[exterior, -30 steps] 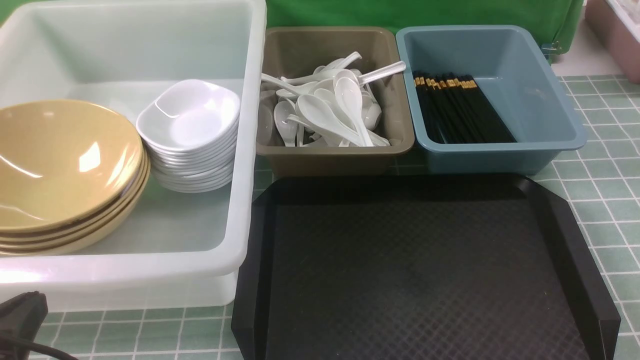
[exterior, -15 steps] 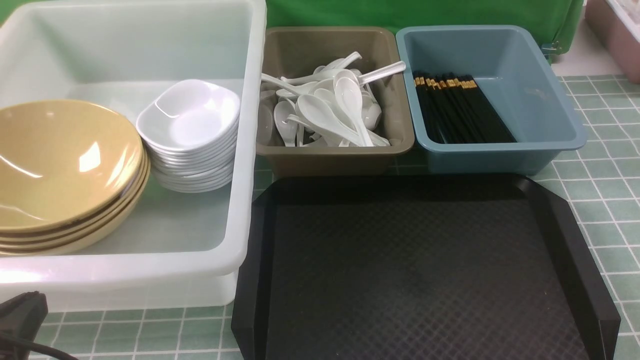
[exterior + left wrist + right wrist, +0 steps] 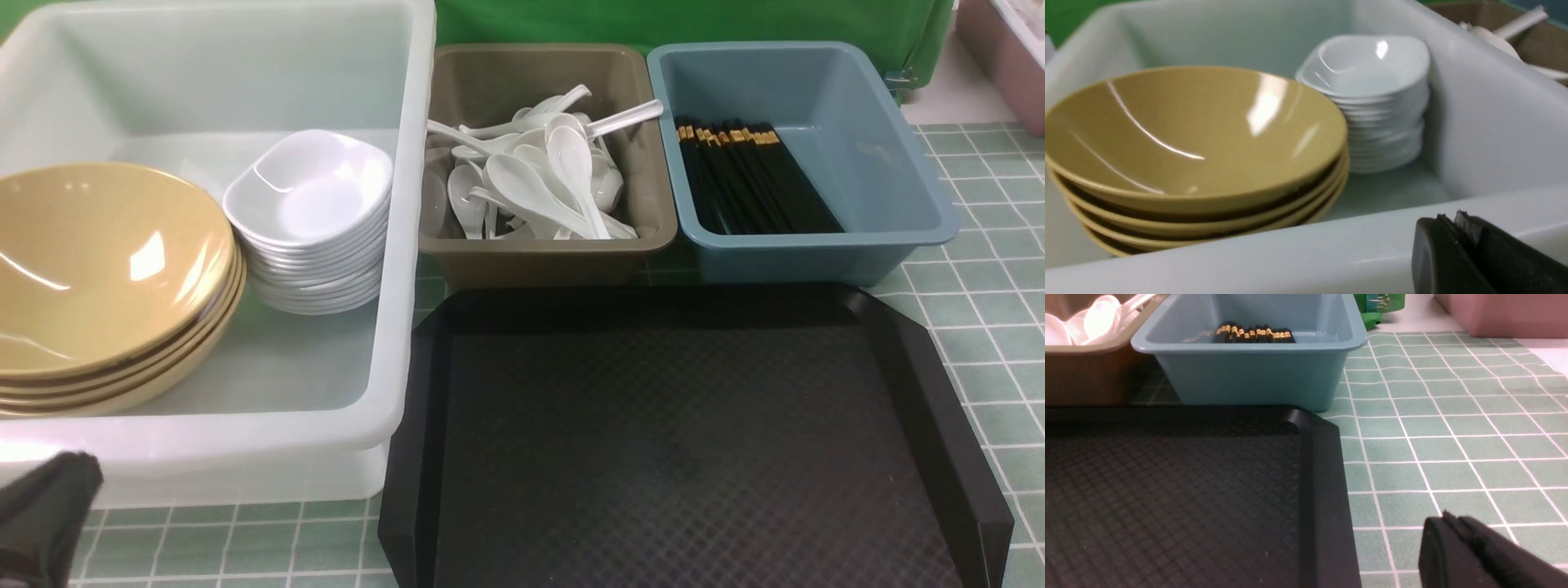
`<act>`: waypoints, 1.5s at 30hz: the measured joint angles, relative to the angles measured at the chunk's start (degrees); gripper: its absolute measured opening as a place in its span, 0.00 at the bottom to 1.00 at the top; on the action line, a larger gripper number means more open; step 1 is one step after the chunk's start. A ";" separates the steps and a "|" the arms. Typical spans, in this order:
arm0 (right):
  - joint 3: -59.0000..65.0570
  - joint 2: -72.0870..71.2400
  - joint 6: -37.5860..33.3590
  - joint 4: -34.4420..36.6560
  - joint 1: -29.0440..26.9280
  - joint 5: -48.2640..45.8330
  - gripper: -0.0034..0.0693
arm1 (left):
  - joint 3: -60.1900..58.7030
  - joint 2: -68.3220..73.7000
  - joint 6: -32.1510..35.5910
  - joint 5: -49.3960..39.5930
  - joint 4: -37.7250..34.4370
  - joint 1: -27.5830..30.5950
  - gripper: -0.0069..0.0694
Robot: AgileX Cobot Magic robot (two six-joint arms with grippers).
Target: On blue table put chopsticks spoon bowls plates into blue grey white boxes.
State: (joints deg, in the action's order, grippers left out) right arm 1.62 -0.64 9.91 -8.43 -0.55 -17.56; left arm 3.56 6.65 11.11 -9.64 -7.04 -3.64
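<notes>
no readable writing or brand marks on anything

left gripper (image 3: 45, 510) low at the near left corner, dark and blurred, just in front of the white box (image 3: 245, 445) near wall, fingers (image 3: 1457, 249) pressed together, holding nothing

white box is big, translucent, rolled rim, far left on the table (image 3: 971, 327); inside it a stack of glossy tan bowls (image 3: 106, 269) on the left, leaning a bit, and just beside them a stack of small white rounded-square plates (image 3: 314, 212) close to the box's right wall; open floor behind and in front of the stacks

grey box (image 3: 543, 253) next, touching or nearly touching the white box rim, holds a loose heap of white spoons (image 3: 543, 175), one handle resting up on its right rim

blue box (image 3: 816, 245) just beside the grey one, black chopsticks (image 3: 747, 180) with gold bands laid side by side along its left half, right half bare

black tray (image 3: 686, 441) with angled corners sits in front of the grey and blue boxes, its far edge close to them, nothing on it

bare tiled table to the right of tray and blue box; right gripper (image 3: 1457, 547) low over that bare strip beside the tray's right edge, fingers together, empty
</notes>
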 joint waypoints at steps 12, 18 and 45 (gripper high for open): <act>0.00 0.00 0.00 0.00 0.00 -0.06 0.11 | -5.01 -7.29 -6.32 -1.34 2.71 10.08 0.09; 0.00 0.00 0.00 0.00 0.00 -0.06 0.11 | -5.01 -7.29 -6.32 -7.76 4.04 8.10 0.09; 0.00 0.00 0.00 0.00 0.00 -0.10 0.15 | -5.01 -7.29 -6.32 -7.92 4.04 7.88 0.09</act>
State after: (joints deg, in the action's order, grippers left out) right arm 1.62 -0.64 9.91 -8.43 -0.55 -17.67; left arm -1.45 -0.63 4.79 -17.56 -3.00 4.24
